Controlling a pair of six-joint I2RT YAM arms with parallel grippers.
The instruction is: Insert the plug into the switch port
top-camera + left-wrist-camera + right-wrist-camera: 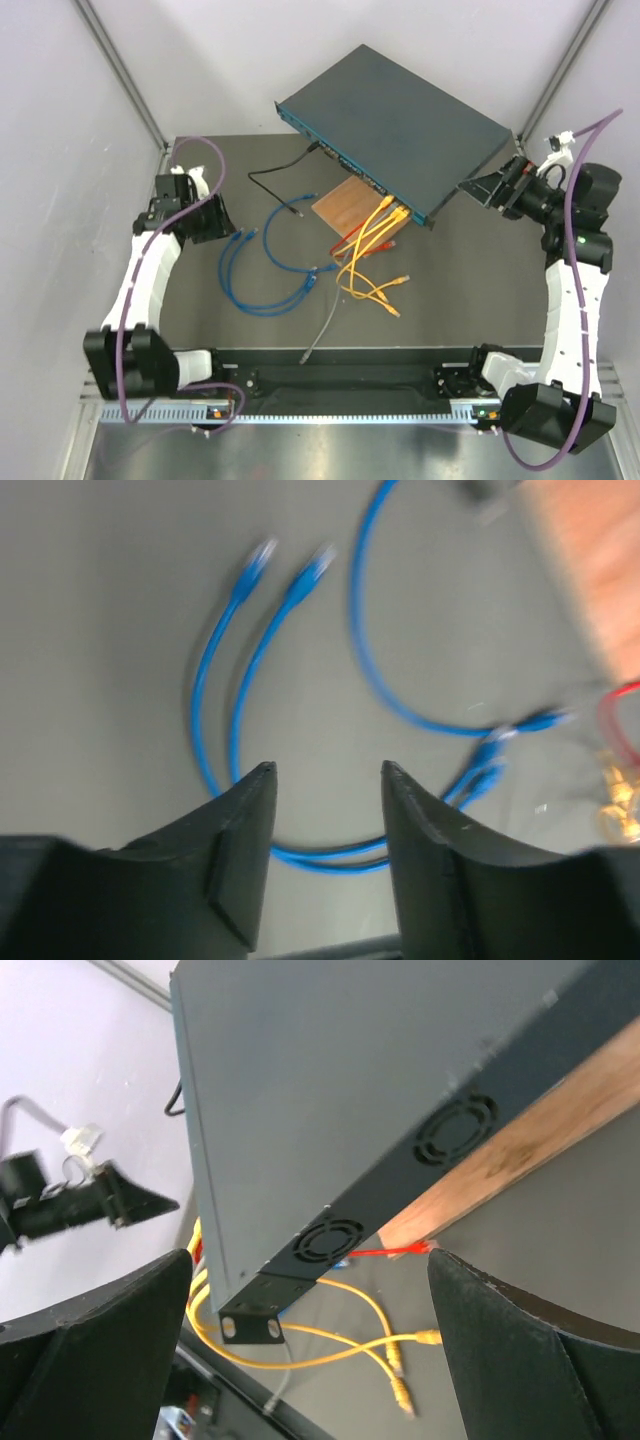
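From the top external view, seeing the switch (395,130) lying slantwise at the far side of the bench (480,290), with a wooden board (345,205) under its front edge. Noting yellow cables (365,275) running up to the right part of the front face, a black cable (275,180) reaching it farther left, and blue cables (265,290) looping loose on the bench. Finding the left hand (220,218) near the blue cables and the right hand (480,188) just beside the switch's right end.

From the left wrist view, seeing its fingers (245,830) standing apart above the blurred blue cables, pinching nothing.

From the right wrist view, seeing both fingers (100,1350) spread wide with nothing gripped. Beyond them, making out the switch's side face with two round vents (455,1130), the board beneath it, and yellow cables trailing below.
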